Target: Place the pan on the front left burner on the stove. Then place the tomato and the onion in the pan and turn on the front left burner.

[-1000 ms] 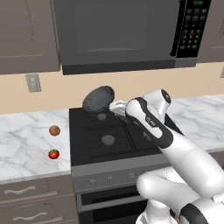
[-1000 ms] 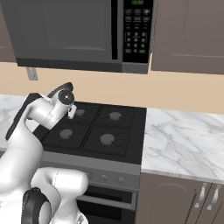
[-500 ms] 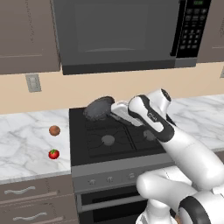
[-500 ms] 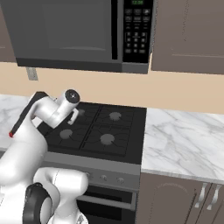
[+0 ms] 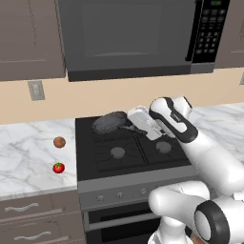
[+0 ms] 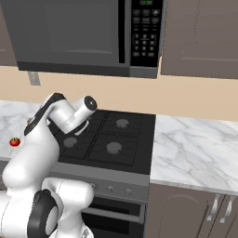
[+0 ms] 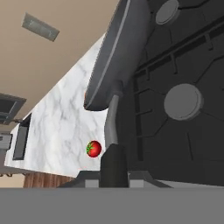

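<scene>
The pincer [image 7: 114, 168], clamped on the handle of the pan [image 5: 110, 122], has swung it down from high and tilted to low over the stove [image 5: 131, 150], rear left, so the rear left burner comes next.

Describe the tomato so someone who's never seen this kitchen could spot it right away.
Start at the black four-burner gas stove and look to the white marble counter on its left. Two small balls lie there, apart from each other. The tomato is the bright red one nearer the counter's front edge; the plain orange-brown onion lies behind it.
</scene>
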